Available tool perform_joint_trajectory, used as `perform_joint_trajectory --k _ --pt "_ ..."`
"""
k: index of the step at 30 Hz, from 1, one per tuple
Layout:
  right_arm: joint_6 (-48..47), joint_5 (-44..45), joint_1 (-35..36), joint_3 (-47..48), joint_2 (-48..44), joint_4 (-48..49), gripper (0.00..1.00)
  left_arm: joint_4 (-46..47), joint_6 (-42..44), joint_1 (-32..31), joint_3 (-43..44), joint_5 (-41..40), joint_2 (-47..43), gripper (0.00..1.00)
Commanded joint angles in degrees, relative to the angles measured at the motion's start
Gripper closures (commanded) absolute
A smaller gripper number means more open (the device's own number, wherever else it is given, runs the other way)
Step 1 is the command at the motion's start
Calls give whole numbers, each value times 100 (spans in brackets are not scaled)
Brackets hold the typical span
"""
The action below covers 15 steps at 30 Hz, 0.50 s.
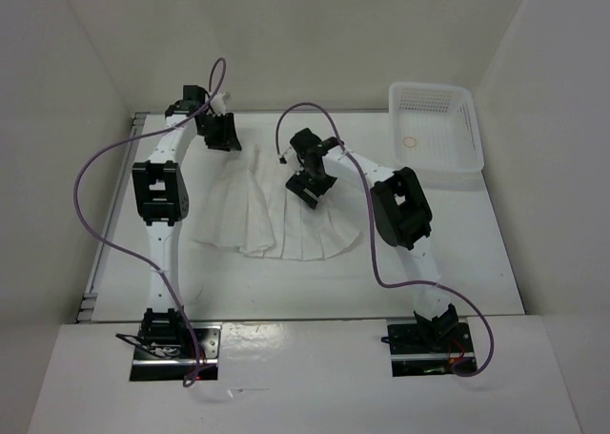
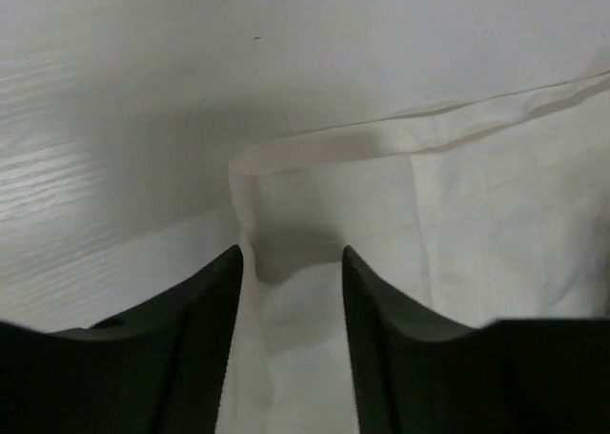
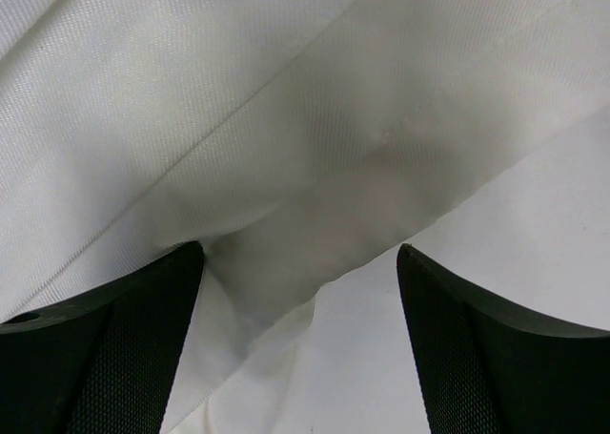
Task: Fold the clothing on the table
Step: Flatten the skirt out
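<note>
The clothing (image 1: 257, 219), a white pleated garment, lies spread on the table (image 1: 438, 262), narrow end toward the far side. My left gripper (image 1: 219, 134) is at its far left corner. In the left wrist view the clothing's (image 2: 477, 215) folded corner lies between the left gripper's (image 2: 291, 253) black fingers (image 2: 205, 310), which stand narrowly apart and do not pinch it. My right gripper (image 1: 310, 188) hovers over the garment's right edge. In the right wrist view the right gripper (image 3: 300, 253) is wide open, with a draped edge of the clothing (image 3: 238, 91) under it and bare table (image 3: 534, 234) beside.
A white mesh basket (image 1: 434, 129) stands at the far right corner of the table. White walls close in the back and both sides. Purple cables loop from both arms.
</note>
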Motion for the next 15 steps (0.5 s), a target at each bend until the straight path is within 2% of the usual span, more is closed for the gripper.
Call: perform_joint_trajectory --k 1,2,3,4,6,7,9,10,11,13,15 --pt "-93 223 -163 33 -498 121 13 -22 241 22 164 -687 -1011 42" --pt "-93 223 -163 34 -499 121 13 40 520 -100 382 -986 -1492 32" --pt "-93 223 -233 95 -551 121 13 40 697 -162 611 -1615 -1697 6" --pt "-93 223 -321 182 -552 121 13 40 864 -232 900 -1935 -1986 0" --pt "-93 275 -435 314 -604 68 12 -82 1147 -356 2164 -2489 -2051 0" --pt "-93 276 -558 480 -604 68 12 -335 1147 -417 2743 -2892 -1825 0" --pt "-93 276 -655 674 -657 -54 12 -792 1209 -418 4348 -3159 -1280 0" --pt "-93 276 -725 675 -709 -55 12 -377 1278 -418 3818 -3160 -1713 0" --pt "-93 276 -726 675 -788 -55 12 -373 1331 -418 3812 -2707 -1717 0" --pt "-93 276 -787 675 -850 -55 12 -757 1123 -356 4275 -2492 -1595 0" --pt "-93 276 -787 596 -911 -55 12 -1109 989 -356 4347 -2342 -1341 0"
